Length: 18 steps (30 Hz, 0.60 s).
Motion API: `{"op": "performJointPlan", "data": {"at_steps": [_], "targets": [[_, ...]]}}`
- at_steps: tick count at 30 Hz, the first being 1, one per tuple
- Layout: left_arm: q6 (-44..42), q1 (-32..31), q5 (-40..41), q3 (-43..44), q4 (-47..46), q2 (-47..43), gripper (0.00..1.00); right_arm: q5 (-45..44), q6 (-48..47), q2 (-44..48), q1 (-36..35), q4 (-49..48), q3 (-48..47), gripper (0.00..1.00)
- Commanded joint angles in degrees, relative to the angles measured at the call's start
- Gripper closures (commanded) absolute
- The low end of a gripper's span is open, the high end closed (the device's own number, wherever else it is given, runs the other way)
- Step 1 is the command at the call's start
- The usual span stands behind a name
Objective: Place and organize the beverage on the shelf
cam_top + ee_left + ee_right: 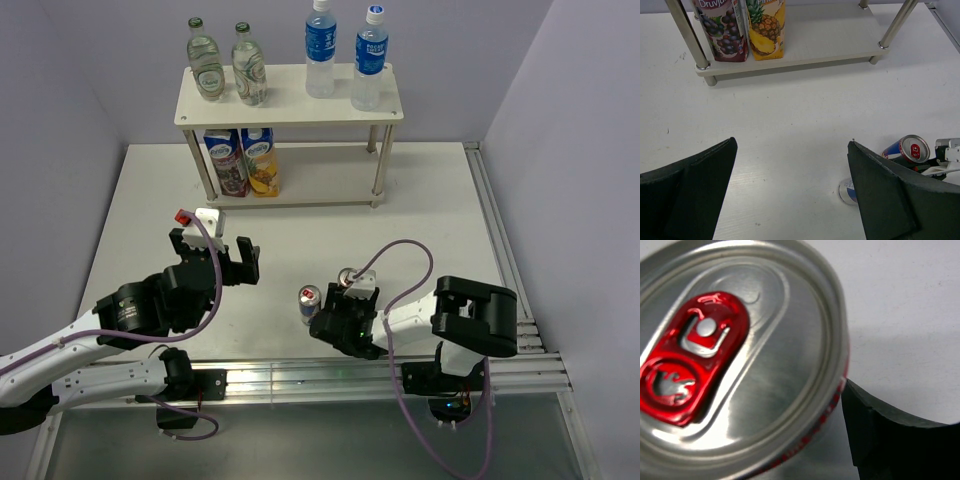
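Observation:
The shelf (290,105) is a cream-white two-tier rack at the back of the table; its lower board (830,35) shows in the left wrist view. Two red-and-blue beverage cans are on the table in front of it. My right gripper (345,292) is closing on the right-hand can (347,276) (908,149), which leans. Its silver top with a red tab (740,365) fills the right wrist view, one finger (890,440) at its side and the other hidden. The second can (310,302) (846,191) stands free just left. My left gripper (213,255) (792,145) hangs open over bare table.
On the top tier stand two glass bottles (205,62) (248,66) and two blue-labelled plastic bottles (320,50) (369,60). On the left of the lower tier stand a grape carton (227,160) (725,30) and a pineapple carton (260,158) (767,27). A metal rail (500,250) edges the table's right side.

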State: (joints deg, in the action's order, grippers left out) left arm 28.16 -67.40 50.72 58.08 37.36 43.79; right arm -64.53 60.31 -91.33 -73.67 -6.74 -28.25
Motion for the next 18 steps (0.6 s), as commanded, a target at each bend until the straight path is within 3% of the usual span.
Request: {"op": "performJointPlan", "data": {"at_steps": [1,8,11,13,16,18], "targets": [[-0.04,0.07,-0.97,0.10,-1.51,-0.02,0.01,-5.86,3.75,-0.78,0.54,1.63,-2.60,0.24],[0.23,0.07,-1.24,0.19,-1.42,-0.64,0.02,-7.62,3.59,-2.62,1.68,0.51,-4.09,0.25],[0.31,0.07,-1.15,0.19,-1.24,-0.72,0.02,-8.06,1.91,-4.03,3.26,-0.64,-5.05,0.28],[0.31,0.07,-1.15,0.19,-1.24,-0.81,0.02,-7.98,2.35,-4.91,4.32,-0.55,-5.32,0.35],[0.31,0.07,-1.32,0.19,-1.24,-0.99,0.02,-6.84,0.86,-5.17,5.20,-1.78,-5.41,0.68],[0.31,0.07,-1.32,0.19,-1.24,-1.08,0.02,-6.66,2.07,-5.17,5.29,-0.13,-6.28,1.00]]}}
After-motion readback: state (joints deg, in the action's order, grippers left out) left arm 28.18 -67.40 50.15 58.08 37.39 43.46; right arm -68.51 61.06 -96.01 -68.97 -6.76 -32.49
